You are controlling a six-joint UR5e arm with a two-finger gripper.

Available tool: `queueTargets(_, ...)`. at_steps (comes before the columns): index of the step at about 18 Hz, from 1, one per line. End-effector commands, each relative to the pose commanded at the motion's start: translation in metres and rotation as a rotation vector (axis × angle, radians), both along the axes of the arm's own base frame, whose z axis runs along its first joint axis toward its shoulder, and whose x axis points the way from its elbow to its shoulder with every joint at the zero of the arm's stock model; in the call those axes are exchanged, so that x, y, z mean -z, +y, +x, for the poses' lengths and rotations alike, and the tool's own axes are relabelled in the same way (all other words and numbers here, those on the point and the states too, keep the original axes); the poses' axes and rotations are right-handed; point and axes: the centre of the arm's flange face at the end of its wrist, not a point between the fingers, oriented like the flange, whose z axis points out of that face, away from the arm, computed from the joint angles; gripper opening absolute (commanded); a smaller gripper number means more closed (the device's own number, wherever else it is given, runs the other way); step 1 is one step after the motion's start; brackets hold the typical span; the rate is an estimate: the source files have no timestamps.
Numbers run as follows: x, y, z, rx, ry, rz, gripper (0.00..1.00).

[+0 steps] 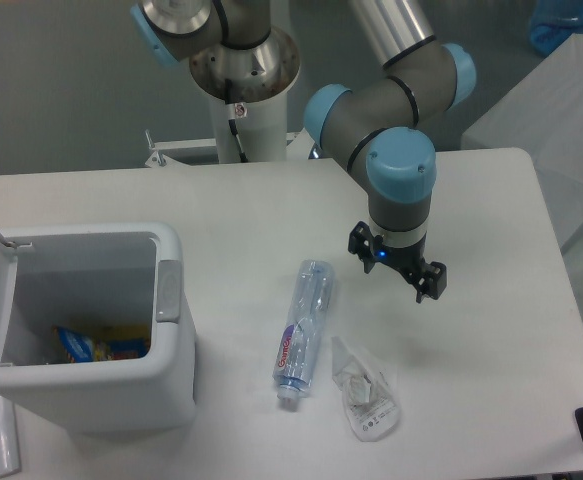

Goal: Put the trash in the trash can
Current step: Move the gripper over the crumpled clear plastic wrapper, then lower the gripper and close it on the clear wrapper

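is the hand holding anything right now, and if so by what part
Nothing is held. The hand hangs above the table with nothing between its fingers; the bottle and the wrapper both lie on the table.

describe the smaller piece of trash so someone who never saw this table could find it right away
Start at the big white trash can at the table's left and look right, past the crushed bottle with the red-blue label. Just right of the bottle's capped end lies the crumpled wrapper: clear, flatter and shorter than the bottle, with a white label.
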Motion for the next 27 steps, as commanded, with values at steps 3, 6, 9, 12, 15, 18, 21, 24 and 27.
queueTargets(3,0.001,0.001,0.000,0.002,-0.001,-0.001,1.00)
queueTargets(6,-0.002,0.002,-0.002,-0.037,0.002,0.014,1.00)
queueTargets(9,-0.002,0.005,-0.004,-0.056,0.001,0.040,1.00)
queueTargets(12,0.000,0.015,-0.016,-0.054,0.011,0.047,1.00)
queueTargets(15,0.002,0.028,-0.029,-0.108,0.005,0.082,1.00)
queueTargets(18,0.004,0.047,-0.037,-0.243,-0.003,0.125,1.00)
queueTargets(21,0.020,0.071,-0.047,-0.351,-0.012,0.139,1.00)
queueTargets(24,0.032,0.091,-0.049,-0.383,-0.010,0.134,1.00)
queueTargets(27,0.043,0.102,-0.035,-0.372,-0.025,0.120,1.00)
